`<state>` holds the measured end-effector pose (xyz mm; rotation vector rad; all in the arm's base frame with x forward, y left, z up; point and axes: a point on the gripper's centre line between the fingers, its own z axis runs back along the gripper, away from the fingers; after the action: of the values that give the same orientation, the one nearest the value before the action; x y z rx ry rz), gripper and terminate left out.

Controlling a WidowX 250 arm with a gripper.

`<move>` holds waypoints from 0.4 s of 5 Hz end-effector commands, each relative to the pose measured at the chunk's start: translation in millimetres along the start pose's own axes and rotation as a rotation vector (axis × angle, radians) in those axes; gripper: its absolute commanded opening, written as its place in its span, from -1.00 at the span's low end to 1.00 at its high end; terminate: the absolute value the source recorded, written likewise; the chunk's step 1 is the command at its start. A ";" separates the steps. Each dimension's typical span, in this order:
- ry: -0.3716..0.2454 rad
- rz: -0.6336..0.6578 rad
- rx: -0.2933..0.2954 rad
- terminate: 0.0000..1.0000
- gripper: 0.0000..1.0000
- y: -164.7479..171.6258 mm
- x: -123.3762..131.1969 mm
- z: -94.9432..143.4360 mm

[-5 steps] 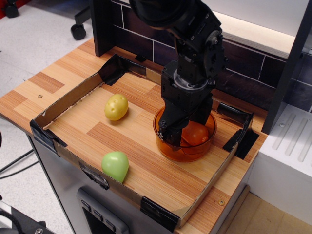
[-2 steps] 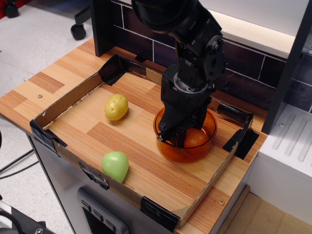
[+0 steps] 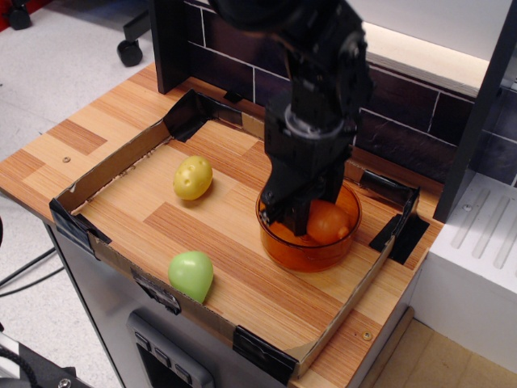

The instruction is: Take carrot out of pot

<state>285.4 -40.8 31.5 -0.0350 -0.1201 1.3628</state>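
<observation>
The translucent orange pot point(image 3: 300, 253) stands at the right side of the tray. The small orange carrot point(image 3: 330, 224) is over the pot's right half, about level with its rim. My black gripper point(image 3: 311, 215) hangs straight down over the pot, and its fingers point(image 3: 277, 215) close around the carrot's left end, leaving most of it in view. The carrot seems lifted a little off the pot's floor.
A yellow dimpled potato point(image 3: 193, 177) lies left of the pot and a green rounded toy point(image 3: 191, 275) near the front wall. A low cardboard wall point(image 3: 113, 166) rings the wooden board. A dark tiled backsplash point(image 3: 420, 133) stands behind, and a white unit point(image 3: 477, 242) at the right.
The gripper went down into the pot, closed around the carrot, and has now risen slightly, with the carrot sitting higher than before.
</observation>
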 end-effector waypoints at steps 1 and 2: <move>0.009 0.062 -0.164 -1.00 -1.00 -12.1 39.4 59.2; -0.010 0.092 -0.196 -1.00 -1.00 -13.4 62.4 71.4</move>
<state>299.1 10.1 90.1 -0.1582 -0.2140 1.4561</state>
